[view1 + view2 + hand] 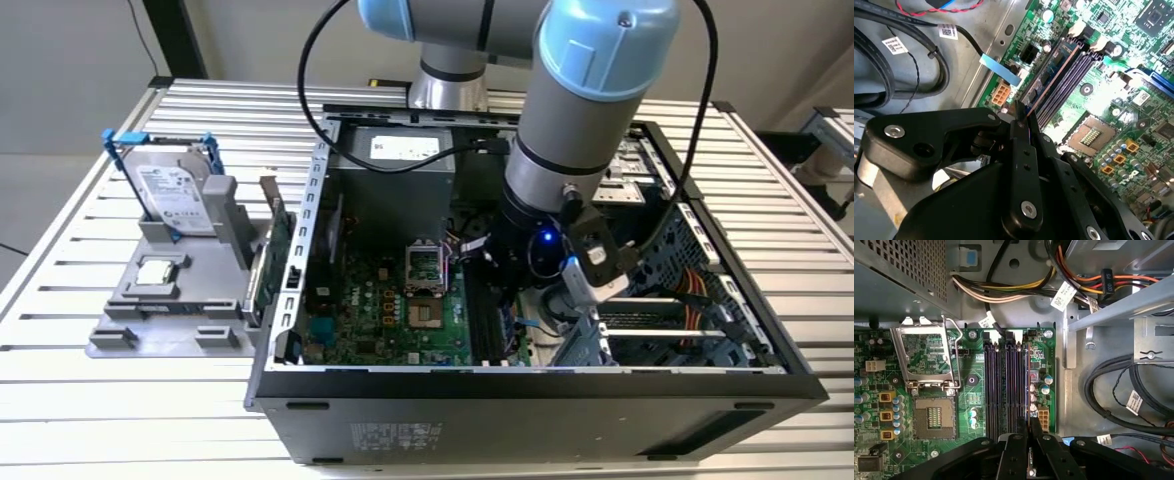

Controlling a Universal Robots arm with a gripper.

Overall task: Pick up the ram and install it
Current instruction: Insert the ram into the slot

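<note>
Landmark: I place everything from the memory slots (1006, 385) on the motherboard (974, 400), inside the open case (534, 385) on the slatted bench (80, 400).
Tool: my tool (1021, 117) is clenched on the ram (1054, 75), fingers pinching its near end right over the slots.
Ram: a thin dark stick with a coppery edge, lying along the outermost slot on the side away from the socket (934, 415); I cannot tell whether it is fully seated.
Edges: just past that slot runs the board's edge, with a small orange connector (1000, 93) and a pale blue tab (1000, 70) close by.
Room: black cables (909, 55) loop further out from the slots; the drive-bay bracket (1119, 305) is near; the socket side lies open.
</note>
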